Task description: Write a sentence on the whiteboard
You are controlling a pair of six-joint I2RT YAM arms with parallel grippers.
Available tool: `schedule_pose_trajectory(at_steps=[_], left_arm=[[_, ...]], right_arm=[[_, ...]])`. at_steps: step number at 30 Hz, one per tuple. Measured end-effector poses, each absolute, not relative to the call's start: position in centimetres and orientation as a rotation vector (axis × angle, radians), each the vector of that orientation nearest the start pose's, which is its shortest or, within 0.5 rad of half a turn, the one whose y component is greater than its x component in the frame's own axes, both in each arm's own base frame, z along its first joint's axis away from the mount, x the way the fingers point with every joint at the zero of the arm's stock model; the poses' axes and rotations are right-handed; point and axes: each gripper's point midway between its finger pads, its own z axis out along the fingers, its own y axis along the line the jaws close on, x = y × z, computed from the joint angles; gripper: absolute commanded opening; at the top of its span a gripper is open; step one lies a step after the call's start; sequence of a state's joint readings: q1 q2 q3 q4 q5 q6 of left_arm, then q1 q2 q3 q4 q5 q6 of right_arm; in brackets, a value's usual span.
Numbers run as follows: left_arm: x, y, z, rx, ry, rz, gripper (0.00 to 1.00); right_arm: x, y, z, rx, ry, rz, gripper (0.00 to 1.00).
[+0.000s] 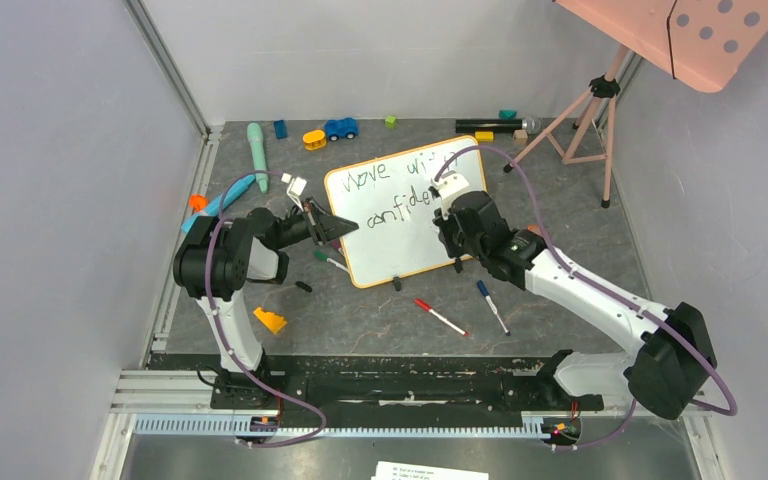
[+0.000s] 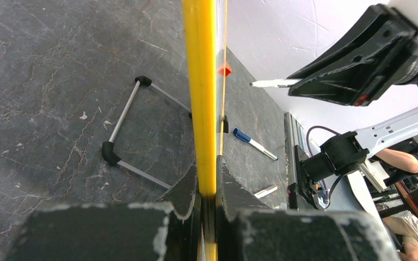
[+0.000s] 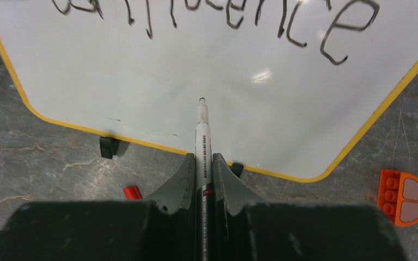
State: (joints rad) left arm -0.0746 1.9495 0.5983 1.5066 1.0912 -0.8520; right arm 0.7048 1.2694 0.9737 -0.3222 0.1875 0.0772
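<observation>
The whiteboard (image 1: 400, 245) with its orange-yellow frame stands tilted on the dark floor mat. The sentence (image 1: 385, 172) runs across it in two wobbly rows; its lower row reads "confidence" (image 3: 283, 22) in the right wrist view. My left gripper (image 1: 335, 228) is shut on the board's left frame edge (image 2: 198, 98), one finger on each face. My right gripper (image 3: 202, 163) is shut on a white marker (image 3: 202, 138). The marker's tip points at bare board below the lettering. Whether the tip touches the board I cannot tell.
A red-capped marker (image 1: 440, 317) and a blue-capped marker (image 1: 493, 306) lie in front of the board. An orange wedge (image 1: 270, 320) sits near the left arm. Toy pieces and a blue car (image 1: 340, 128) lie at the back. A tripod (image 1: 585, 115) stands back right.
</observation>
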Motion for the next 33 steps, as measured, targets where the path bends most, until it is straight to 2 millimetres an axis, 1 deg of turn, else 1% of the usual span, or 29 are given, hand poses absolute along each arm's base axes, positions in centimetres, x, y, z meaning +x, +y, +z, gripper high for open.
schedule_pose_trajectory(at_steps=[2, 4, 6, 9, 11, 14, 18, 21, 28, 33], left_arm=[[34.6, -19.6, 12.5, 0.382, 1.656, -1.476, 0.02], [34.5, -19.6, 12.5, 0.379, 1.657, -1.475, 0.02], [34.5, -19.7, 12.5, 0.378, 1.657, -1.475, 0.02], [34.4, -19.8, 12.5, 0.380, 1.655, -1.475, 0.02], [34.3, -19.8, 12.5, 0.376, 1.655, -1.473, 0.02], [34.3, -19.7, 12.6, 0.372, 1.654, -1.467, 0.02], [34.2, -19.7, 12.6, 0.359, 1.655, -1.460, 0.02], [34.2, -19.7, 12.6, 0.358, 1.654, -1.460, 0.02], [34.2, -19.7, 12.6, 0.358, 1.654, -1.459, 0.02], [34.2, -19.7, 12.6, 0.358, 1.654, -1.460, 0.02]], right_arm=[[29.9, 21.2, 16.2, -0.575, 2.135, 0.213, 0.00], [29.7, 21.0, 15.8, -0.576, 2.143, 0.210, 0.00], [29.6, 21.3, 15.6, -0.582, 2.136, 0.220, 0.00], [29.4, 22.5, 15.9, -0.607, 2.110, 0.252, 0.00], [29.0, 23.8, 15.9, -0.634, 2.092, 0.276, 0.00], [28.4, 25.3, 15.3, -0.677, 2.086, 0.297, 0.00], [27.8, 26.7, 14.2, -0.732, 2.100, 0.296, 0.00], [28.1, 27.3, 14.1, -0.742, 2.100, 0.284, 0.00], [29.1, 28.2, 14.7, -0.750, 2.074, 0.265, 0.00], [29.7, 29.0, 14.5, -0.761, 2.069, 0.253, 0.00]])
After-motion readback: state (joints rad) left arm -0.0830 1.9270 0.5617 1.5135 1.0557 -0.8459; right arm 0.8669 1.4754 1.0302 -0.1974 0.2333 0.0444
